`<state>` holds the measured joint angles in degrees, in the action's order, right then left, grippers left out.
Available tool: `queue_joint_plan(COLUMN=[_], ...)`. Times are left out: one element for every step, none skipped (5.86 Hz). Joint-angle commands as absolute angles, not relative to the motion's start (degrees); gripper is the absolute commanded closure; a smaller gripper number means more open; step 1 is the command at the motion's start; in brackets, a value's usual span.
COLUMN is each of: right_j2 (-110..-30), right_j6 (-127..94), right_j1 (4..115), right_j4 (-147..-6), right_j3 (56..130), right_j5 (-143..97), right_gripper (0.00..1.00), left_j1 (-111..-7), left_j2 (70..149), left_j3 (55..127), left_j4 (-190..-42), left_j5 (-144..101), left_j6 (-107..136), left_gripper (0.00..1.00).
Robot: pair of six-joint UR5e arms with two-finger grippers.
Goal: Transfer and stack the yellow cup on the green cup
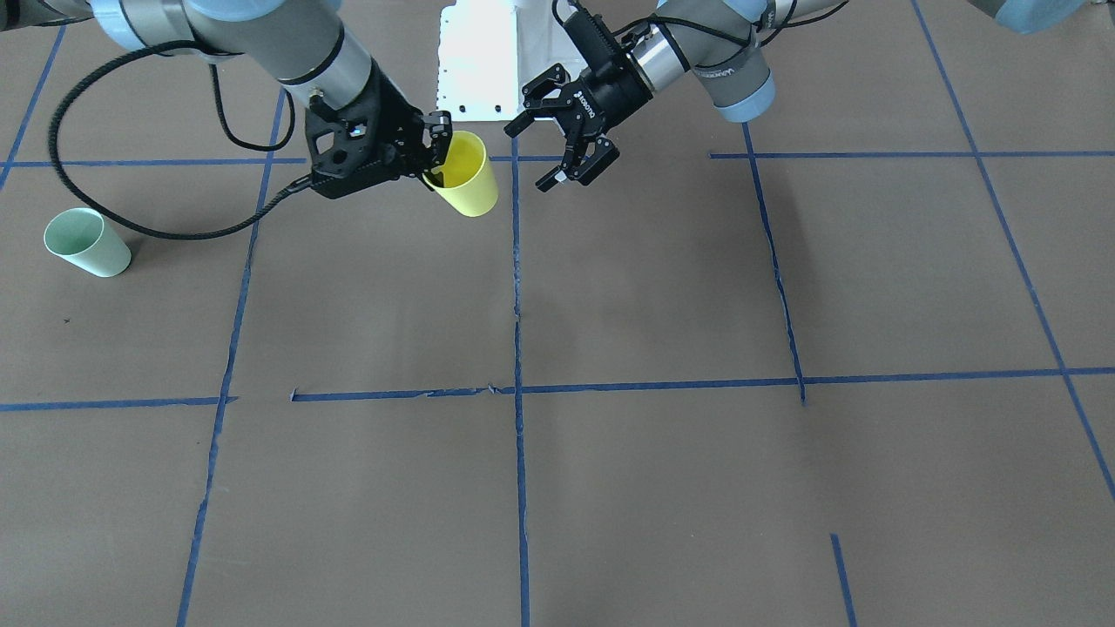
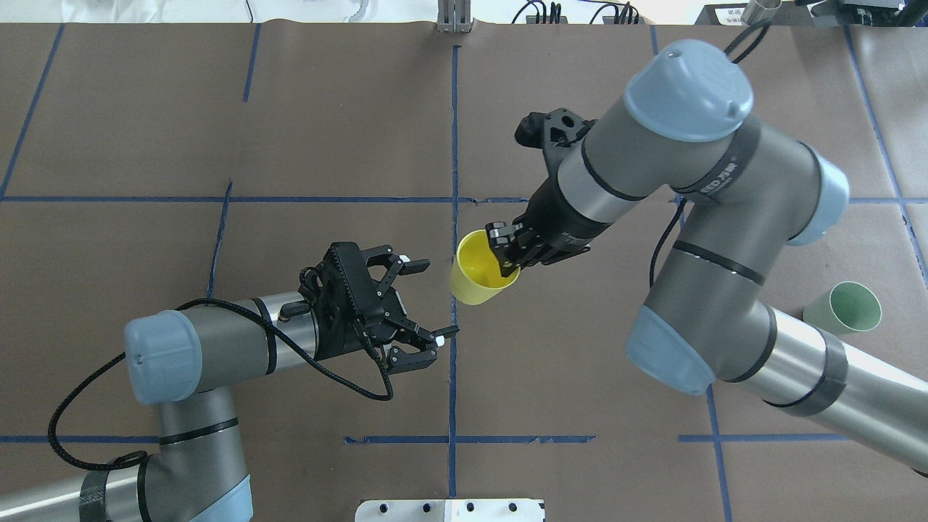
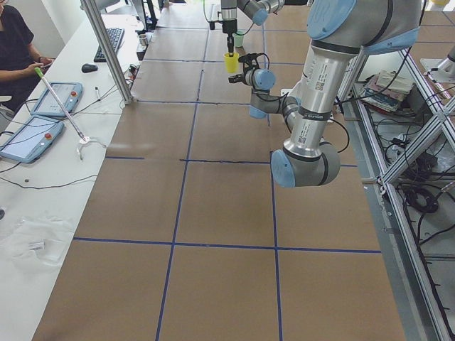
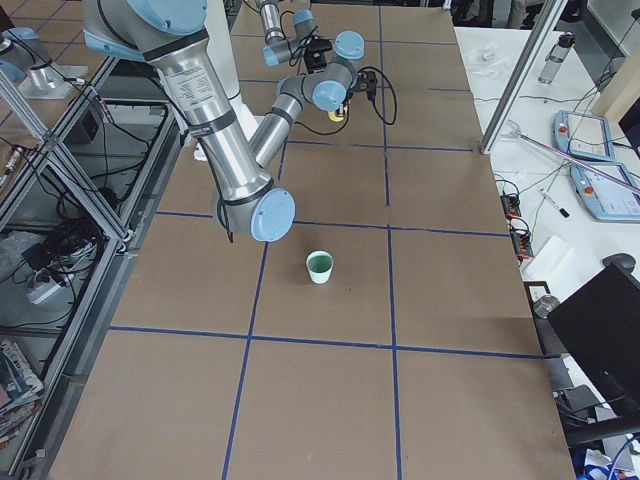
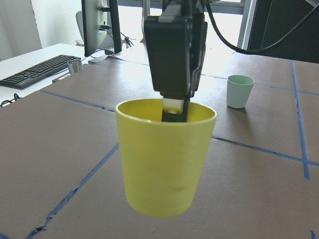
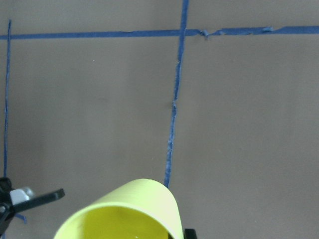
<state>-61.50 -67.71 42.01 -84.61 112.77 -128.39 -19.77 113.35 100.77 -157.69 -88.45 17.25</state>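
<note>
Now the right tool [image 2: 507, 262] is pinching the yellow cup [image 2: 475, 274] by its rim, one finger inside the mouth and one outside. The cup hangs mouth-up, clear of the desk [image 2: 326, 130], near the centre tape line. Just beside it the left tool [image 2: 433, 299] stands spread, touching nothing. The green cup [image 2: 844, 308] sits upright on the desk, well apart on the robot's right. To carry across well, hold the yellow cup level so the rim pinch cannot slip, centre it over the green mouth, then lower straight so the tapers nest.
</note>
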Motion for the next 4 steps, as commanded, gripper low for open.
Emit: queue_joint_plan(right_j2=[-74.2, -78.7, -82.8, -87.9], right_j6=[-70.9, -70.8, -70.3, -70.0], right_j1=[49.3, 52.0, 53.3, 54.7], right_j4=[-84.6, -84.6, -84.3, -83.9], right_j3=[119.0, 119.3, 119.5, 119.9], right_j5=[-128.2, -127.9, -127.7, -127.5], right_gripper=[1.0, 1.0, 1.0, 1.0], left_j1=[-19.8, -19.8, -19.8, -19.8], left_j2=[113.1, 112.9, 112.6, 112.5], left_j3=[100.0, 99.5, 99.2, 99.2], left_j4=[-157.3, -157.2, -157.0, -157.0], left_j5=[-86.5, -85.2, -84.5, -84.5], left_j6=[17.5, 17.5, 17.7, 17.8], left_gripper=[0.0, 0.0, 0.0, 0.0])
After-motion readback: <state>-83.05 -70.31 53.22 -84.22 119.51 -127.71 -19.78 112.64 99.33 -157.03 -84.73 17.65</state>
